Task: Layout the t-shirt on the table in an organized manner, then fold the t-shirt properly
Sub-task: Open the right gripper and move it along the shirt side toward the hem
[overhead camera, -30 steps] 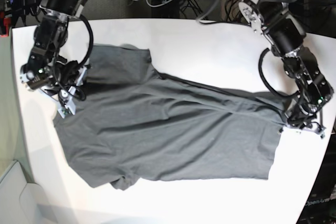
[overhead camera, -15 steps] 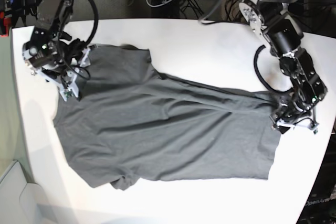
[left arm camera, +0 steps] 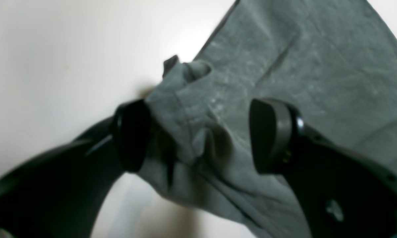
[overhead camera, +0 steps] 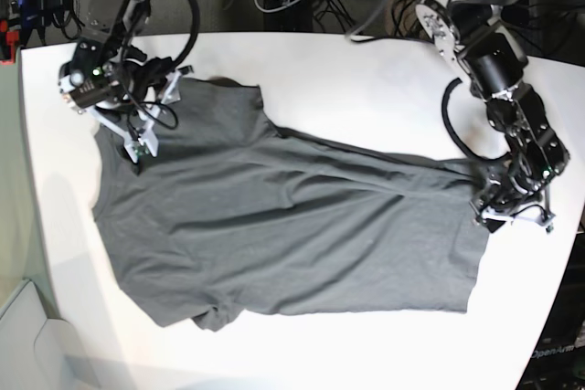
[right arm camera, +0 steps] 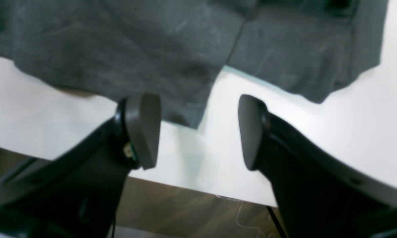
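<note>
Basically the t-shirt (overhead camera: 292,226) lies spread across the white table (overhead camera: 366,79), mostly flat, some creases, top edge slanted. Soft, light, limp cloth; likely drags and bunches rather than slides clean, so best taken at hem corners, shoulders or sleeve edges. Left hand (left arm camera: 198,135) has jaws spread wide over a bunched hem corner; one pad (left arm camera: 132,134) touches the fabric, nothing pinched. Right hand (right arm camera: 198,130) is also spread wide, holding nothing, hovering over bare table just beside the sleeve edge near the table's rim. Layout looks nearly done, folding not started.
</note>
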`<state>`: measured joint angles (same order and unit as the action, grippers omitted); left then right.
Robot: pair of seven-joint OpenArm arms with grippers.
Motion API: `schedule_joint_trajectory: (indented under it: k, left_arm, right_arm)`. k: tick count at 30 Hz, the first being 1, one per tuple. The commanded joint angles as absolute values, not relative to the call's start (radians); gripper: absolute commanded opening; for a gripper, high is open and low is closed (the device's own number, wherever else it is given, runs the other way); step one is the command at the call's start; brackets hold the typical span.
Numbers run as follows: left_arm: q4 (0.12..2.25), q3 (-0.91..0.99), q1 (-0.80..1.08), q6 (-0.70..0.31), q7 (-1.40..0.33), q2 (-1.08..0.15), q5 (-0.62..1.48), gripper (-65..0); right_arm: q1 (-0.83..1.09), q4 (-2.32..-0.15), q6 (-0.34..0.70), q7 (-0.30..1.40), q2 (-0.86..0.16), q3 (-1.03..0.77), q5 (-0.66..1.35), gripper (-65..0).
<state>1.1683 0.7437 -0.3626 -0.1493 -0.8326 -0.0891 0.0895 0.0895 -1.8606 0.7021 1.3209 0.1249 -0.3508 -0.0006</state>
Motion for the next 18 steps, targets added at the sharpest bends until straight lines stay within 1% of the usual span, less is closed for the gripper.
schedule_joint_trajectory:
  k: [1, 8, 13, 14, 16, 18]
  left_arm:
    - [1.184, 0.74, -0.387, -0.151, -0.811, -0.104, 0.094, -19.3]
    - [1.184, 0.74, -0.387, -0.151, -0.812, -0.102, 0.091, -19.3]
    - [1.184, 0.74, -0.386, -0.151, -0.812, -0.102, 0.091, -19.3]
    - [1.184, 0.74, -0.386, -0.151, -0.812, -0.102, 0.091, -19.3]
    - [1.184, 0.74, -0.386, -0.151, -0.812, -0.102, 0.091, -19.3]
    - [1.184, 0.74, -0.386, -0.151, -0.812, -0.102, 0.091, -19.3]
  right_arm:
    - [0.079, -1.876, 0.698, 1.311, 0.128, -0.349, 0.005, -27.1]
    - [0.077, -1.764, 0.698, 1.302, 0.139, -0.349, 0.005, -27.3]
    - [0.079, -1.758, 0.698, 1.276, 0.142, -0.351, 0.005, -27.7]
    - [0.079, -1.758, 0.698, 1.276, 0.142, -0.351, 0.005, -28.8]
    - [0.079, -1.758, 0.698, 1.276, 0.142, -0.351, 0.007, -35.6]
    - [0.079, -1.756, 0.698, 1.276, 0.142, -0.349, 0.007, -47.5]
